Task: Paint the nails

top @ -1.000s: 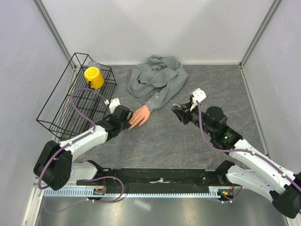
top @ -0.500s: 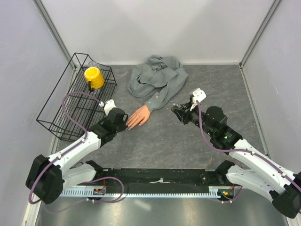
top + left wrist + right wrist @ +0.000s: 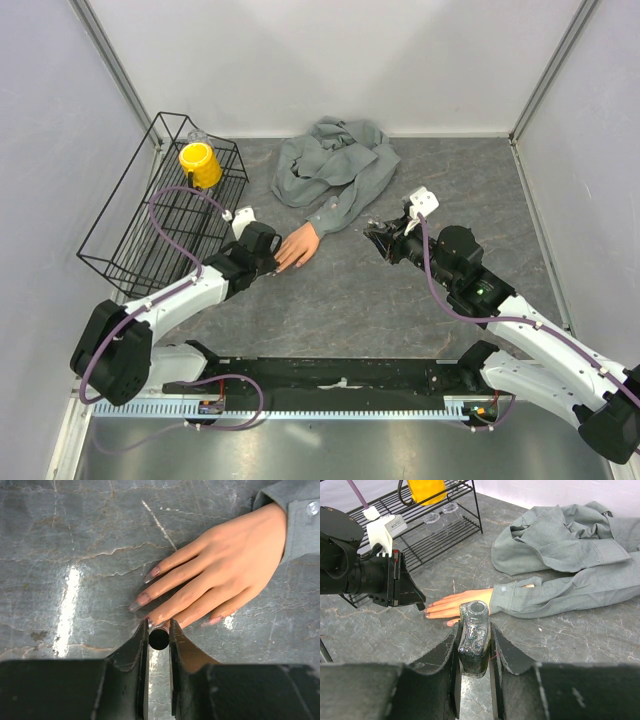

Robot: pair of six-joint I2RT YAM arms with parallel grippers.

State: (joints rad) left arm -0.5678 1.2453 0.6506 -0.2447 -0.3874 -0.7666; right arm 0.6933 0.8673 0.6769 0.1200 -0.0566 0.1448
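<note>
The left gripper [image 3: 159,629] had its fingers pinched on a small dark cylinder [image 3: 159,639], seen end-on. It sat right at the tips of the mannequin hand [image 3: 225,565]; whether it touched them could not be told. The nails [image 3: 139,601], pale to reddish, pointed at this gripper. The hand lay palm down on the grey marbled table [image 3: 350,300], its wrist in a grey shirt sleeve [image 3: 300,525].

The right gripper [image 3: 474,630] was clamped on an upright glittery bottle [image 3: 472,647] with an open neck, well apart from the hand across bare tabletop. The wire basket [image 3: 100,255] stood near the left arm's outer side, and the crumpled shirt [image 3: 335,160] lay by the back wall.
</note>
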